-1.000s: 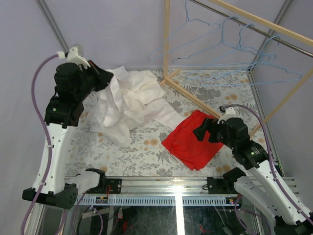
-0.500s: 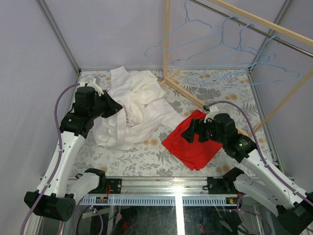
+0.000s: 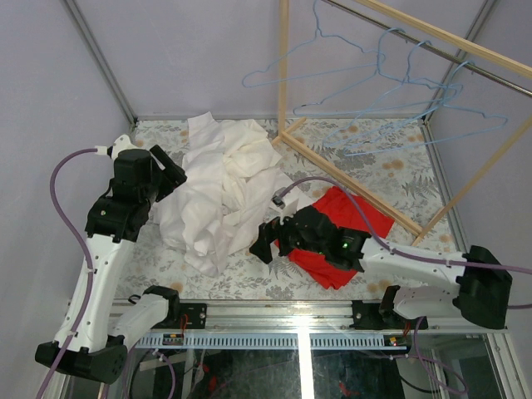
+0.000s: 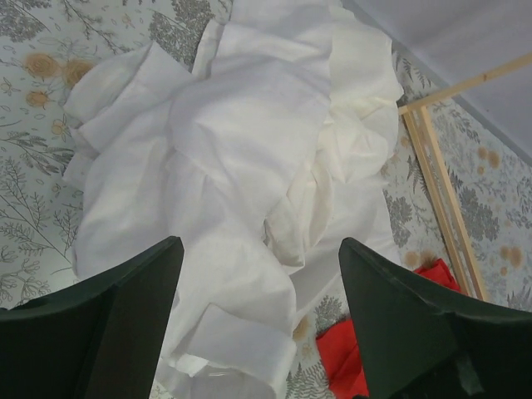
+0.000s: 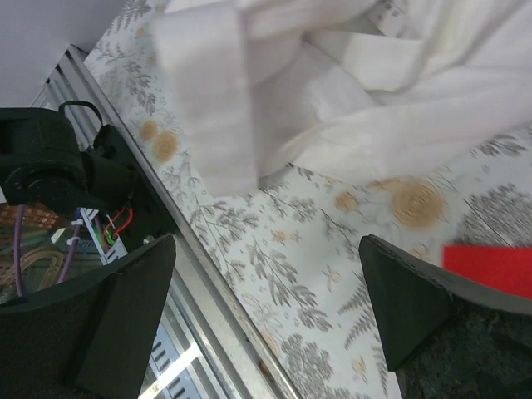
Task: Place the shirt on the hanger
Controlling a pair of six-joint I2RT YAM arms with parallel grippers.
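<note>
Right claw (image 3: 264, 243) is hovering low over the flowery table (image 3: 391, 166) near the front edge, fingers spread wide and gripping nothing. The shirt (image 3: 212, 187) is lying crumpled just past its tips, and I can't tell if they're touching. The red cloth (image 3: 353, 218) is lying beside it, partly under that arm. A bit further back, the left claw (image 4: 259, 249) is hanging above the left side of the pile, also wide open and empty, with the shirt filling the wrist view right beyond its fingers. A creamier garment (image 4: 353, 137) is bunching against the shirt's far side. Way at the back, blue wire hangers (image 3: 399, 79) are dangling from the wooden frame (image 3: 283, 66), well apart from the shirt.
</note>
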